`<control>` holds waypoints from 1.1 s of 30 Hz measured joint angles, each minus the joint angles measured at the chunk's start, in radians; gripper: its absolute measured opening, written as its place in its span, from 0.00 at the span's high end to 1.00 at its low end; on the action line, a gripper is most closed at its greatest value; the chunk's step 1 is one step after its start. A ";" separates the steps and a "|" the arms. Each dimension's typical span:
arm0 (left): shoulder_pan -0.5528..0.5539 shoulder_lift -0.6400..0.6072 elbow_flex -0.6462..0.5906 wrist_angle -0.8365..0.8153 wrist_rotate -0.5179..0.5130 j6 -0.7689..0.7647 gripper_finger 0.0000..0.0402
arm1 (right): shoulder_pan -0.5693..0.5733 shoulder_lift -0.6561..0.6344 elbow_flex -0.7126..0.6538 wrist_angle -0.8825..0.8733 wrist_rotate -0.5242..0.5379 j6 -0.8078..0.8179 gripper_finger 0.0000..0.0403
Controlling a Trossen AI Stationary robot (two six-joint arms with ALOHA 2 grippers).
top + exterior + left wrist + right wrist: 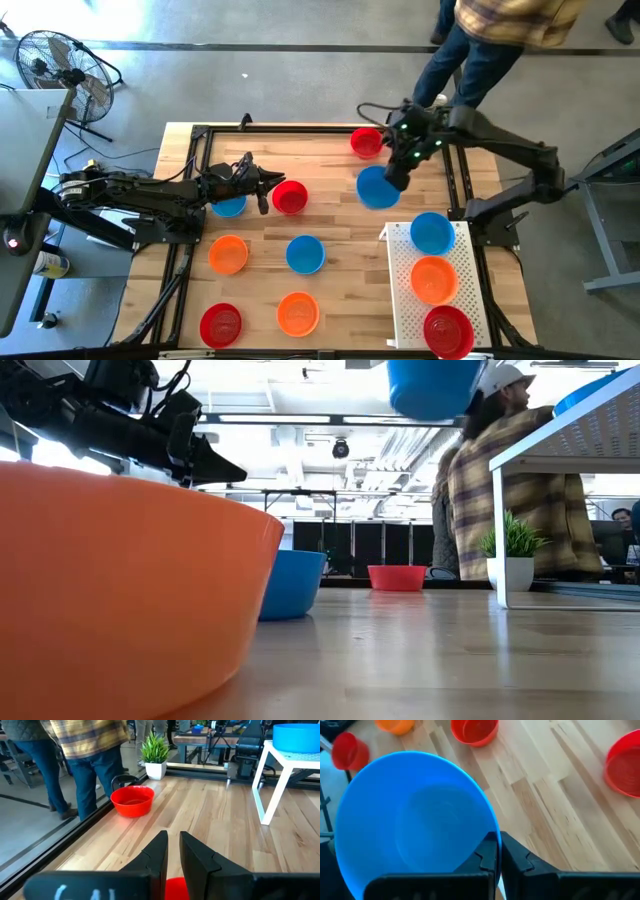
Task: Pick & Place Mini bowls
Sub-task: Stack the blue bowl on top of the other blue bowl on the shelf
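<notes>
My right gripper (398, 178) is shut on a blue mini bowl (377, 188), high above the table's far right part; the low view shows that bowl (430, 385) at the top. My left gripper (264, 190) hovers shut at the left middle, between a blue bowl (228, 206) and a red bowl (290, 197); a strip of red (175, 888) shows under its fingers. Another red bowl (366, 142) sits near the far edge. Orange (228, 254), blue (305, 254), orange (297, 313) and red (220, 324) bowls stand on their bases nearer. My right gripper pinches the blue bowl's rim (492, 834), one finger (485, 857) inside the bowl and one (520, 857) outside. It comes at it slanting down from the table's far right. The bowl is lifted clear, its opening upward.
A white perforated tray (405, 300) on legs stands at the right, holding a blue (431, 232), an orange (433, 278) and a red bowl (447, 330). A person (490, 40) in a plaid shirt stands at the far edge. A small potted plant (517, 560) is on the table, at its far edge.
</notes>
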 joint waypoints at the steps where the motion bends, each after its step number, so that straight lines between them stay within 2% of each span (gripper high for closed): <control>1: 0.000 0.000 0.000 0.001 0.000 0.000 0.89 | 0.001 -0.001 0.037 -0.038 0.002 0.000 1.00; 10: 0.000 0.000 0.000 -0.001 0.001 0.002 0.89 | 0.094 -0.001 0.270 -0.313 0.057 0.052 1.00; 17: 0.000 0.000 0.000 -0.003 0.002 0.002 0.89 | 0.219 -0.032 0.282 -0.340 0.056 0.127 1.00; 21: 0.000 0.000 0.000 -0.010 0.004 0.002 0.89 | 0.280 -0.097 0.223 -0.341 0.099 0.199 1.00; 27: 0.000 0.000 0.000 -0.010 0.004 0.002 0.89 | 0.343 -0.231 0.059 -0.343 0.140 0.343 1.00; 33: 0.000 0.000 0.000 -0.010 0.004 0.002 0.89 | 0.395 -0.329 -0.092 -0.343 0.156 0.420 1.00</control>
